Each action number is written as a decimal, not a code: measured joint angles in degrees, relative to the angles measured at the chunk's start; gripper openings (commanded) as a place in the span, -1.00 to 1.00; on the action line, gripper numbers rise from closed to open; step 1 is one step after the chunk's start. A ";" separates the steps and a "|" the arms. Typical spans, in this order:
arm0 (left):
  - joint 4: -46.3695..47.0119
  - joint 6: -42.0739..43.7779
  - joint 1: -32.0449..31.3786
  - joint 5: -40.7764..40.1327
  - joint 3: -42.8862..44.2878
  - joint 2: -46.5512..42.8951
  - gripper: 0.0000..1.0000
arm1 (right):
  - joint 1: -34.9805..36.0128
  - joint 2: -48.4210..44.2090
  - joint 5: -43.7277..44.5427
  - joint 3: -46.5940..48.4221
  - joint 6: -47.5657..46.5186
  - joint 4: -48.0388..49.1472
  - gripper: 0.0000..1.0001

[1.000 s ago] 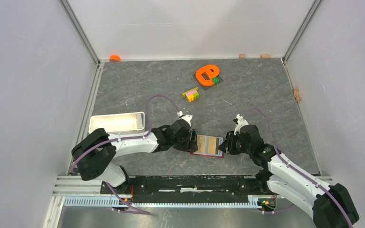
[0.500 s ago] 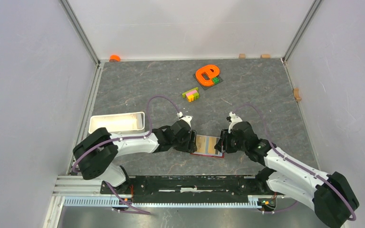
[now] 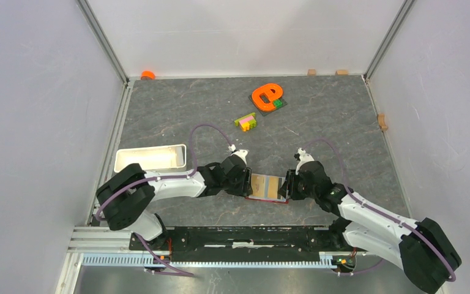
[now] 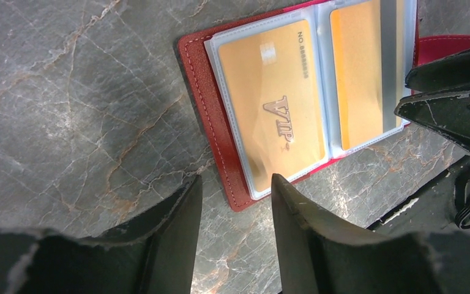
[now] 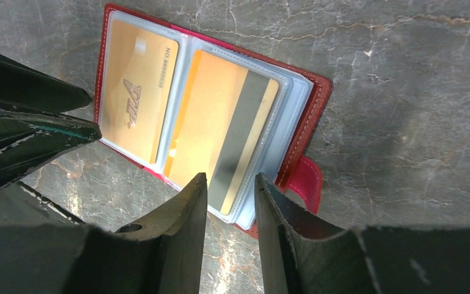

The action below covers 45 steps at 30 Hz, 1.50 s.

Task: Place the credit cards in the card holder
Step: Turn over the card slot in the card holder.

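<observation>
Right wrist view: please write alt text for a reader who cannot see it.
An open dark red leather-look wallet lies on a grey marbled table, its clear sleeves holding a tan-orange card marked VIP and a second tan-orange card showing a grey stripe. The right gripper, open, points at the wallet's lower edge; the left gripper enters from the left.

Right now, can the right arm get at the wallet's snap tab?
Probably yes. The snap tab sticks out bare from the wallet edge, just beside the open right gripper; nothing covers it, and the left gripper is at the opposite end.
</observation>
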 measured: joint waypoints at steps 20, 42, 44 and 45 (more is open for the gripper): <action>3.19 -0.17 0.48 -0.09 -0.68 1.75 -0.45 | -0.13 -2.75 -2.19 -10.80 13.49 19.61 -0.19; 5.88 -0.24 0.46 0.44 -1.40 1.92 -0.24 | 1.55 -1.46 -8.68 -7.58 11.63 25.66 -0.19; 6.21 -0.24 0.46 0.50 -1.66 1.55 -0.10 | 2.14 -0.39 -8.70 -6.56 11.10 25.66 -0.19; 6.27 -0.26 0.48 0.50 -1.88 1.18 -0.05 | 2.45 0.39 -8.68 -5.84 10.71 25.66 -0.19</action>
